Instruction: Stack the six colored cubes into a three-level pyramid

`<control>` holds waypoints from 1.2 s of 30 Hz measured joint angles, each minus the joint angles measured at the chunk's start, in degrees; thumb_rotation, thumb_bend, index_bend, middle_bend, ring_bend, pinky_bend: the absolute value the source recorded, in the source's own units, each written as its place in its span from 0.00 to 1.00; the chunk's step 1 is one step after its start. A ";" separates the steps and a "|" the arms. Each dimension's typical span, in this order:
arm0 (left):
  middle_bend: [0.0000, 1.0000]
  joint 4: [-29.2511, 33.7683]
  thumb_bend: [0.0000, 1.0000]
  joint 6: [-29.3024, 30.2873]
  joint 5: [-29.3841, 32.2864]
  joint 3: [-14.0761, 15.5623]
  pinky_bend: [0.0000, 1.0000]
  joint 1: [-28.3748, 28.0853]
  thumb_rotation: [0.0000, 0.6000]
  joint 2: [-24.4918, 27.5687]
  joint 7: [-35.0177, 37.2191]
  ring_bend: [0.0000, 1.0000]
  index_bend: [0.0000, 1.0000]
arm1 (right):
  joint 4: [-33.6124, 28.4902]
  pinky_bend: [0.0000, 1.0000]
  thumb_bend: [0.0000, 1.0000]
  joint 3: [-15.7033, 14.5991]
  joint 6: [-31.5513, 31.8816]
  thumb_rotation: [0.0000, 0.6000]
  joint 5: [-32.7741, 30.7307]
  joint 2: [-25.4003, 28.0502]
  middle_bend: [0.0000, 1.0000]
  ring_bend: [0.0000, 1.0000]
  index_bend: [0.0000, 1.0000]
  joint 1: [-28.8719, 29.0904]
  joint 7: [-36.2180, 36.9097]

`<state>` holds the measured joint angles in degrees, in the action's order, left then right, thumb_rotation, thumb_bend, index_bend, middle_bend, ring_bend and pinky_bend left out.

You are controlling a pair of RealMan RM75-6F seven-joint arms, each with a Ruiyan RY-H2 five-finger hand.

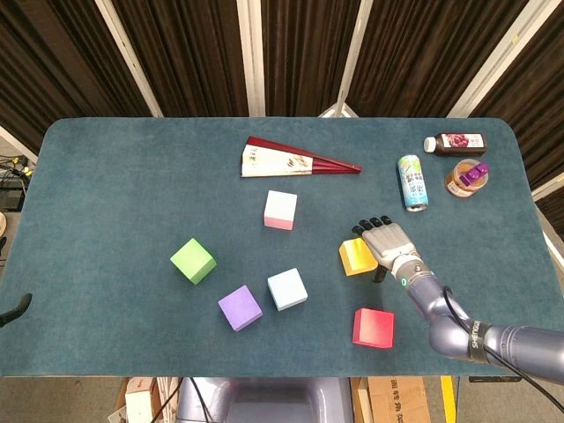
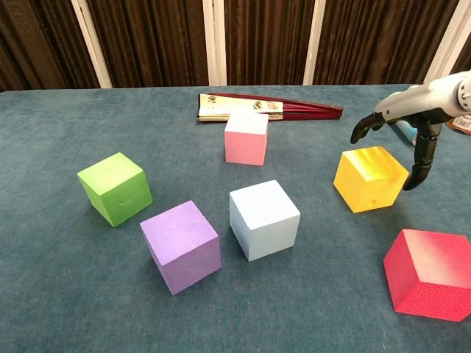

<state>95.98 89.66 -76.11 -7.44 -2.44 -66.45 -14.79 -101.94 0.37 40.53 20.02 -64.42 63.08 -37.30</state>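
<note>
Yellow cube (image 1: pixel 358 256) sits on the table (image 1: pixel 123 194) at 4 o'clock from centre, apart from the other cubes; right hand (image 1: pixel 386 243) arches over it, released, fingers spread to straddle its sides for a grasp; left hand is barely seen at the far left edge

This looks like a robot test room or lab rather than a home. A table (image 1: pixel 106 176) covered in teal felt-like cloth fills the middle of the head view, backed along the top of the frame by dark pleated curtains (image 1: pixel 185 53) with pale vertical strips. At the bottom edge, cardboard boxes (image 1: pixel 141 401) sit on the floor, and cables (image 1: pixel 11 167) show at the far left edge.
</note>
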 measured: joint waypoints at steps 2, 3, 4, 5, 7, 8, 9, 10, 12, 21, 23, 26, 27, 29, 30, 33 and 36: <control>0.00 0.16 0.28 -0.27 0.54 -0.08 0.00 -0.07 1.00 -0.04 -0.36 0.00 0.03 | 0.12 0.00 0.12 -0.35 0.29 1.00 -0.06 -0.23 0.14 0.00 0.17 0.30 0.17; 0.00 0.24 0.28 -0.35 0.72 -0.12 0.00 -0.11 1.00 -0.05 -0.54 0.00 0.04 | 0.19 0.00 0.12 -0.56 0.56 1.00 -0.07 -0.39 0.14 0.00 0.18 0.46 0.25; 0.00 0.32 0.28 -0.40 0.83 -0.16 0.00 -0.14 1.00 -0.06 -0.69 0.00 0.04 | 0.25 0.00 0.12 -0.66 0.79 1.00 -0.03 -0.54 0.15 0.01 0.18 0.54 0.37; 0.00 0.39 0.28 -0.42 0.94 -0.19 0.00 -0.17 1.00 -0.09 -0.84 0.00 0.04 | 0.32 0.00 0.12 -0.69 1.06 1.00 0.05 -0.72 0.16 0.01 0.19 0.57 0.58; 0.00 0.46 0.28 -0.49 1.12 -0.22 0.00 -0.20 1.00 -0.13 -0.98 0.00 0.05 | 0.54 0.00 0.12 -0.59 1.78 1.00 0.61 -1.18 0.16 0.02 0.20 0.42 1.37; 0.00 0.52 0.28 -0.63 1.27 -0.22 0.00 -0.22 1.00 -0.14 -1.02 0.00 0.05 | 0.68 0.00 0.12 -0.52 2.05 1.00 0.99 -1.42 0.16 0.02 0.20 0.25 1.84; 0.00 0.59 0.28 -0.81 1.38 -0.20 0.00 -0.25 1.00 -0.12 -1.00 0.00 0.05 | 0.94 0.00 0.12 -0.45 2.30 1.00 1.56 -1.74 0.17 0.02 0.20 -0.02 2.51; 0.00 0.69 0.28 -1.05 1.50 -0.17 0.00 -0.28 1.00 -0.07 -0.92 0.00 0.05 | 1.18 0.00 0.12 -0.45 2.37 1.00 1.97 -1.96 0.17 0.02 0.20 -0.22 2.97; 0.00 0.98 0.28 -1.48 1.81 -0.14 0.00 -0.34 1.00 0.12 -0.60 0.00 0.05 | 1.69 0.00 0.12 -0.56 2.40 1.00 2.71 -2.33 0.18 0.02 0.20 -0.52 3.51; 0.00 1.29 0.28 -1.23 2.20 -0.21 0.00 -0.38 1.00 -0.06 -1.33 0.00 0.05 | 3.07 0.00 0.12 -1.05 2.89 1.00 5.47 -3.71 0.20 0.04 0.20 -0.89 4.76; 0.00 1.31 0.28 -1.22 2.23 -0.20 0.00 -0.39 1.00 -0.09 -1.36 0.00 0.05 | 3.36 0.00 0.12 -1.23 3.03 1.00 5.62 -3.99 0.20 0.04 0.20 -0.89 4.86; 0.00 1.31 0.28 -1.29 2.36 -0.20 0.00 -0.43 1.00 -0.12 -1.43 0.00 0.05 | 3.80 0.00 0.13 -1.41 3.25 1.00 5.87 -4.43 0.20 0.04 0.21 -0.96 5.14; 0.00 1.31 0.28 -1.31 2.44 -0.22 0.00 -0.44 1.00 -0.14 -1.46 0.00 0.06 | 4.02 0.00 0.13 -1.52 3.24 1.00 5.95 -4.61 0.20 0.04 0.21 -0.99 5.25; 0.00 1.34 0.28 -1.42 2.62 -0.23 0.00 -0.47 1.00 -0.15 -1.55 0.00 0.06 | 4.32 0.00 0.14 -1.67 3.16 1.00 6.06 -4.83 0.20 0.04 0.21 -1.00 5.36; 0.00 1.38 0.28 -1.45 2.66 -0.22 0.00 -0.49 1.00 -0.16 -1.60 0.00 0.06 | 4.52 0.00 0.15 -1.74 3.11 1.00 6.16 -4.97 0.21 0.05 0.22 -0.98 5.40; 0.00 1.45 0.28 -1.47 2.72 -0.20 0.00 -0.52 1.00 -0.17 -1.74 0.00 0.06 | 4.94 0.00 0.19 -1.77 3.09 1.00 6.57 -5.34 0.22 0.06 0.22 -1.00 5.74; 0.00 1.49 0.28 -1.47 2.80 -0.20 0.00 -0.53 1.00 -0.19 -1.79 0.00 0.06 | 5.26 0.00 0.27 -1.81 3.07 1.00 7.16 -5.61 0.22 0.06 0.23 -1.06 5.98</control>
<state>97.47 88.19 -73.32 -7.64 -2.98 -66.64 -16.58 -96.68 -1.44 43.60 27.18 -70.03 62.02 -31.32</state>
